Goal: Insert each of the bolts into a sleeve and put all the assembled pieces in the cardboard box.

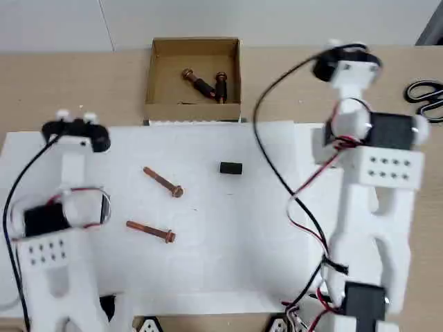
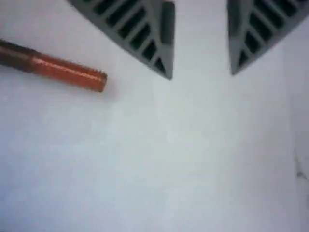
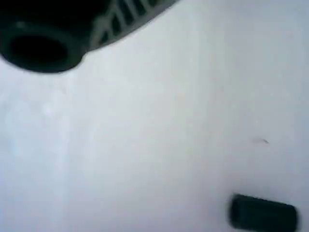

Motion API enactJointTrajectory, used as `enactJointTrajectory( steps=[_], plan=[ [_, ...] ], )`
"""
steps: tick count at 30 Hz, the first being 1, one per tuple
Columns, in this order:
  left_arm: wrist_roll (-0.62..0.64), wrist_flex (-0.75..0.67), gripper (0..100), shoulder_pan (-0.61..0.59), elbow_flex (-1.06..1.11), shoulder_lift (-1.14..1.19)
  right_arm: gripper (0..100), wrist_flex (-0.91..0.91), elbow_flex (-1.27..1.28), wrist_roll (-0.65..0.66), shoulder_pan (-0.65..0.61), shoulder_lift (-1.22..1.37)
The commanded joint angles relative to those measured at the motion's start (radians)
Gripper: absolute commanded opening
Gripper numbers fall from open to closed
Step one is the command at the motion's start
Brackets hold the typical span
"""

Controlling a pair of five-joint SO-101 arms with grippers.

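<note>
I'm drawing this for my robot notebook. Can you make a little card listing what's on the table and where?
box: cardboard box beyond the white sheet, two assembled pieces inside
loose bolts: upper bolt and lower bolt, both on the sheet
loose sleeve: black sleeve, alone on the sheet
left pincer: open, empty
scissors: on the wood, off the sheet

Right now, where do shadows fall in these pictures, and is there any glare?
High view: even light, no glare; both loose bolts throw thin shadows on the white sheet. Left wrist view: a soft shadow beside a bolt. Right wrist view: sheet evenly lit around the black sleeve.
</note>
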Motion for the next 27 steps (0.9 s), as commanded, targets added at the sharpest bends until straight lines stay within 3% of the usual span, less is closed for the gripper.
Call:
enactJointTrajectory(
  steps=[1,10,16,21,27],
  plan=[
    [-0.196,0.08,8,0.06,-0.136,0.103,0.4,0.012,0.057,-0.009,0.097,-0.081],
    [-0.646,0.226,8,0.328,-0.151,0.126,0.4,0.01,0.218,-0.009,0.229,-0.156],
    [-0.867,0.265,8,0.427,-0.124,0.132,0.4,0.01,0.226,-0.009,0.252,-0.168],
    [-0.994,0.262,13,0.442,-0.054,0.132,0.4,0.01,0.232,-0.011,0.28,-0.168],
    [-1.046,0.233,13,0.434,-0.048,0.133,0.4,0.01,0.232,-0.009,0.329,-0.168]
  ],
)
